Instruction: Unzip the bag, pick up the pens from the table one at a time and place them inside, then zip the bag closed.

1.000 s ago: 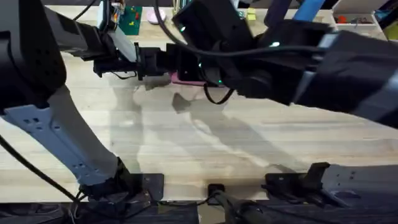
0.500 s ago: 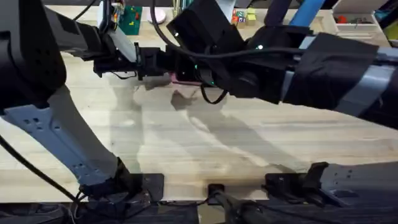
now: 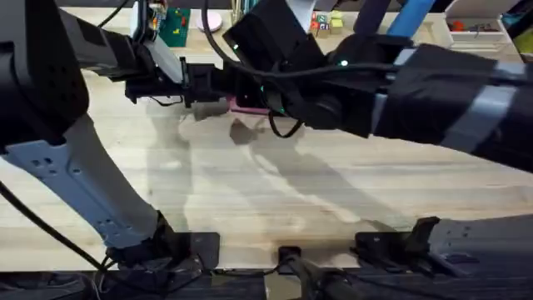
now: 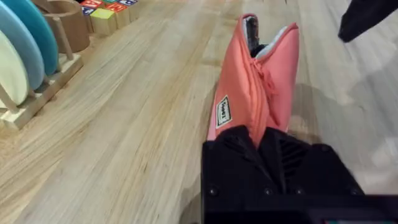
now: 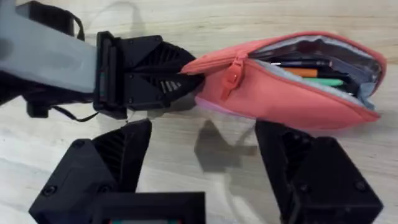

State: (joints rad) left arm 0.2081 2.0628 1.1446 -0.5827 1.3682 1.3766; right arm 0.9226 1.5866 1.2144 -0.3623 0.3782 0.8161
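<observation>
On the table (image 5: 261, 18), the left gripper (image 5: 180, 78) clamped the open bag (image 5: 280, 93); the right gripper (image 5: 205, 174) hovered, jaws apart.

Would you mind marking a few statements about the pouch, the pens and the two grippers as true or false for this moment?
1. The bag is fully zipped shut. False: its top gapes open, showing a grey lining.
2. The left gripper is clamped on one end of the bag. True.
3. The right gripper is shut on the zipper pull. False: its fingers stand wide apart, just short of the bag, holding nothing.
4. The pens lie inside the bag. True: an orange and a dark pen show through the opening, with something green beside them.
5. The bag hangs in the air. False: it lies on the table.
</observation>
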